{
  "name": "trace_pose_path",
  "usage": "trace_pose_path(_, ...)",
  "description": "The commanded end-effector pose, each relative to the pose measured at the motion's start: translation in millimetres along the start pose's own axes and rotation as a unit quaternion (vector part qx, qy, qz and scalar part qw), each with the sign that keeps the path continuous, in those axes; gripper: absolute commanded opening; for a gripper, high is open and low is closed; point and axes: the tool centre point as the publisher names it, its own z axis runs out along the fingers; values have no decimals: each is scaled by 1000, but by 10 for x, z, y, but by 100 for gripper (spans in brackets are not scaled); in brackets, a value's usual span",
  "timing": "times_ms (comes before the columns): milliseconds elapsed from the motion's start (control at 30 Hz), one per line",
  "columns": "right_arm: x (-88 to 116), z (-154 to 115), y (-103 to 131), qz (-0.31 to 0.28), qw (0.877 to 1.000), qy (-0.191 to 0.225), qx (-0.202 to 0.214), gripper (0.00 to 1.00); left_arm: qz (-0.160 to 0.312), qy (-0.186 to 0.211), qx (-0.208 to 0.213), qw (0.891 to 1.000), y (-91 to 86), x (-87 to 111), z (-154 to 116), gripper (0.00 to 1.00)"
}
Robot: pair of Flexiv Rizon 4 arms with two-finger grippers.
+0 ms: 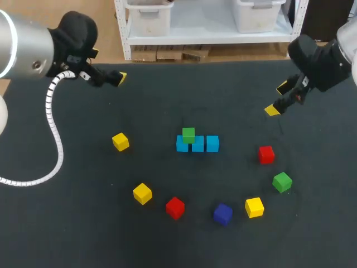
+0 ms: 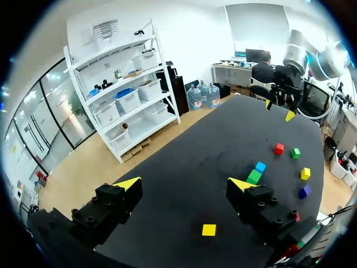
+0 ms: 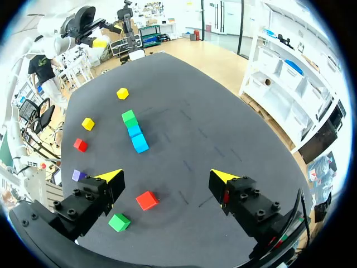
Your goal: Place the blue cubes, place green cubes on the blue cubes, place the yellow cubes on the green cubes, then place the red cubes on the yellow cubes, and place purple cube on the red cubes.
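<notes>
Three blue cubes [image 1: 198, 144] stand in a row at the table's middle, with one green cube [image 1: 188, 134] on top toward the row's left end. A second green cube [image 1: 282, 182], two red cubes [image 1: 266, 154] [image 1: 175, 207], three yellow cubes [image 1: 120, 142] [image 1: 142, 194] [image 1: 254, 207] and a purple cube [image 1: 222, 214] lie loose around them. My left gripper [image 1: 109, 66] hangs open at the far left, holding nothing. My right gripper [image 1: 277, 99] hangs open at the far right, also holding nothing. In the right wrist view the right gripper [image 3: 167, 176] is above a red cube [image 3: 146, 200].
The black table [image 1: 167, 95] is bare at the back between the two arms. In the left wrist view a yellow cube [image 2: 208, 229] lies below the left gripper [image 2: 184, 184]. The loose cubes form an arc in front of the blue row.
</notes>
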Motion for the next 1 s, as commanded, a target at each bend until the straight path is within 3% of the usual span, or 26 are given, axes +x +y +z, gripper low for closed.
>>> trace_pose_path(33,1,4,-5,0,1000,-1,-1,100,0,-2,2,1000,8,8,1,100)
trace_pose_path(533,1,4,-5,0,1000,-1,-1,100,0,-2,2,1000,8,8,1,100)
trace_pose_path(800,217,-78,201,-31,998,45,18,100,0,-2,2,1000,8,8,1,100)
trace_pose_path(1000,532,52,493,-75,991,106,23,100,0,-2,2,1000,8,8,1,100)
